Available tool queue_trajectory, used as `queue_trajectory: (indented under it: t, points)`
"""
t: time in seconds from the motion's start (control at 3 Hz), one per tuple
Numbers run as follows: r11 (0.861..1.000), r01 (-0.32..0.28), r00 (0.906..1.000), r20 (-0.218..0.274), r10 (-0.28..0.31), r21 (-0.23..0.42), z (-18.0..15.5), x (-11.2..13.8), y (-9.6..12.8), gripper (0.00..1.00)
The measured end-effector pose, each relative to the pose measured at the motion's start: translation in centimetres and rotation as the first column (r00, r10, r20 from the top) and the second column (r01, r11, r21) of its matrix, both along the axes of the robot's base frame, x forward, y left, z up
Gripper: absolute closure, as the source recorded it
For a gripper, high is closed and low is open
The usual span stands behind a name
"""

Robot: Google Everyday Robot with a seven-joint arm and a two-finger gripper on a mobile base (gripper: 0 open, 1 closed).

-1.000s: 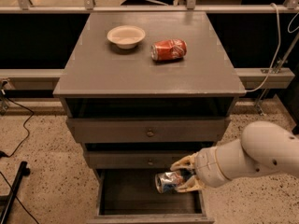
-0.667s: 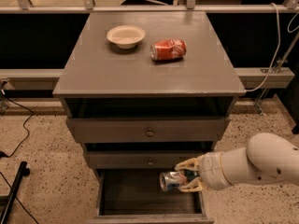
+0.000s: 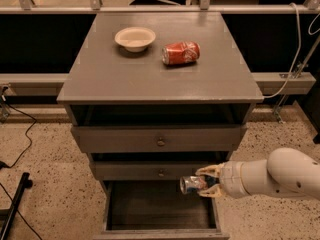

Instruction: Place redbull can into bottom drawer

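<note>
The redbull can (image 3: 192,184) lies sideways in my gripper (image 3: 209,182), silver top pointing left. The gripper is shut on it, reaching in from the right on a white arm. It holds the can above the right part of the open bottom drawer (image 3: 160,209), just in front of the middle drawer's face. The bottom drawer is pulled out and its dark interior shows nothing inside.
A grey cabinet top (image 3: 160,69) carries a cream bowl (image 3: 135,38) and a red soda can (image 3: 181,53) lying on its side. Two shallower knobbed drawers (image 3: 160,142) sit above, slightly open. Cables and a black stand (image 3: 15,204) lie on the speckled floor at left.
My arm has drawn back to the right and lowered slightly. The can stays in the gripper over the open bottom drawer.
</note>
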State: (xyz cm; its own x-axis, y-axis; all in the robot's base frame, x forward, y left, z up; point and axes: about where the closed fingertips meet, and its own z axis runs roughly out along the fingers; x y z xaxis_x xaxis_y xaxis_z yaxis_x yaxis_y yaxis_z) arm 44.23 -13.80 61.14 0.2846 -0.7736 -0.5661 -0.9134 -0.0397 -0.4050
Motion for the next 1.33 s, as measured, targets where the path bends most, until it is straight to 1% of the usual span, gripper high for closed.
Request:
queue_trajectory:
  t: [0.33, 0.67, 1.0, 1.33]
  points:
    - [0.997, 0.069, 0.9965, 0.045, -0.071, 0.028, -6.4, 3.1, -2.6, 1.00]
    - [0.992, 0.118, 0.9926, 0.025, -0.119, 0.047, -15.4, 4.1, -5.0, 1.00]
    - [0.993, 0.104, 0.9946, -0.004, -0.104, 0.052, -19.2, 3.3, -5.2, 1.00]
    - [0.993, 0.103, 0.9946, -0.009, -0.103, 0.056, -19.5, 3.2, -5.1, 1.00]
